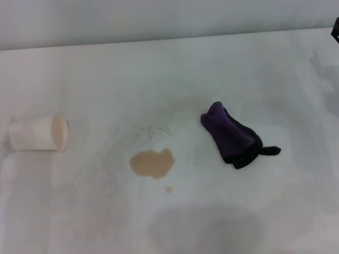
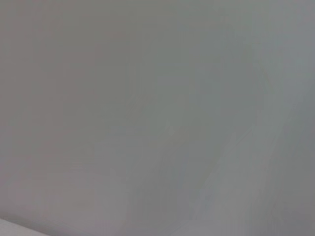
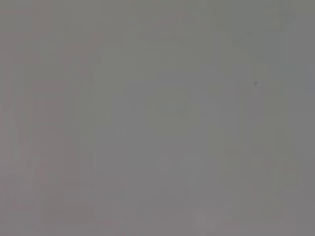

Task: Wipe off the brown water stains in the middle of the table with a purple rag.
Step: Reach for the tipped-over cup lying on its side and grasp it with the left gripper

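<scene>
Desk (image 1: 212, 63): broad white matte top with faint grey smudges, far edge seen along the top of the head view.

Brown water stains (image 1: 152, 163) are seen near the middle of the desk, slightly toward the near edge; a tiny dot of the same colour is noted just beside the blot, on its near side.

Purple rag (image 1: 231, 135) is found bunched on the desk, right of the stains and apart from them, its black tail pointed at the right edge.

A pale cup (image 1: 38, 133) is seen lying on its side near the left edge.

The state of the fingers cannot be told for either gripper. Only blank grey is given by the wrist views.
</scene>
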Tool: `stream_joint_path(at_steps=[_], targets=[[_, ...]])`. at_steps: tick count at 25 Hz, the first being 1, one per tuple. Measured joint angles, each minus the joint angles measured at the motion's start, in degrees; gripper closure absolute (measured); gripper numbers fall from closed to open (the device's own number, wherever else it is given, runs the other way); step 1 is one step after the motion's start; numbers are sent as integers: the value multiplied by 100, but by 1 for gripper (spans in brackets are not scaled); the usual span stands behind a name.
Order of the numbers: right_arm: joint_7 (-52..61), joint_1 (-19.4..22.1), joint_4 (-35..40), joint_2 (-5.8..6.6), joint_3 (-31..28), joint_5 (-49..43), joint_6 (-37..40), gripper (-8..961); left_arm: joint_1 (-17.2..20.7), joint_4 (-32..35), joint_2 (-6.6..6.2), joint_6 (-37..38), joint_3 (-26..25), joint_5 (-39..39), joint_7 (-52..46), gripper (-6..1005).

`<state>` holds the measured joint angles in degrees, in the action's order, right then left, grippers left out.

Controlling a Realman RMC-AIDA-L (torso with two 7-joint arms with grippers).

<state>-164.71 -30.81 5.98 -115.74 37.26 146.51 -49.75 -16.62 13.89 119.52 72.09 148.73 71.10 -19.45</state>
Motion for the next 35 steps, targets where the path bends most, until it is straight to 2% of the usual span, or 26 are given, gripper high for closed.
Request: stream_joint_path(at_steps=[5, 8, 11, 14, 15, 16, 17, 19, 20, 23, 27, 28, 29, 35], targets=[[0, -22, 0, -1, 0, 0, -2, 81, -71, -34, -23, -12, -2, 76, 0, 111], [0, -23, 3, -1, 1, -1, -15, 81, -227, -90, -83, 71, 1, 101, -313, 111], [0, -17, 26, -2, 22, -9, -33, 80, -485, -475, -249, 255, 27, -208, -1306, 111], [0, -49, 25, 3, 48, -29, -35, 79, -761, -1135, -450, 461, 37, -755, -2780, 112], [0, -60, 22, 8, 51, -36, -36, 79, -761, -1135, -450, 461, 37, -755, -2780, 112], [0, -74, 19, 12, 53, -42, -36, 80, -879, -1449, -515, 547, 45, -1007, -3320, 112], [0, -92, 20, 17, 53, -44, -35, 80, -1144, -2123, -649, 779, 79, -1501, -4163, 112], [0, -151, 31, 34, 53, -45, -22, 81, -1440, -2980, -835, 1161, 427, -1936, -5233, 112], [0, -151, 31, 34, 53, -45, -22, 81, -1440, -2980, -835, 1161, 427, -1936, -5233, 112], [0, -204, 32, 45, 46, -45, 10, 81, -1681, -3688, -960, 1443, 1239, -2064, -6020, 112], [0, -255, 61, 7, 18, -27, -19, 80, -1992, -4460, -1001, 1939, 1414, -2943, -5794, 111], [0, -247, 67, -13, -7, -12, -85, 80, -1992, -4460, -1001, 1939, 1414, -2943, -5794, 111], [0, -247, 67, -13, -7, -12, -85, 80, -2137, -4716, -1010, 2106, 1416, -3398, -5439, 111], [0, -223, 51, 0, -177, -1, -111, 79, -2523, -5070, -1124, 2322, 1426, -4620, -4384, 112]])
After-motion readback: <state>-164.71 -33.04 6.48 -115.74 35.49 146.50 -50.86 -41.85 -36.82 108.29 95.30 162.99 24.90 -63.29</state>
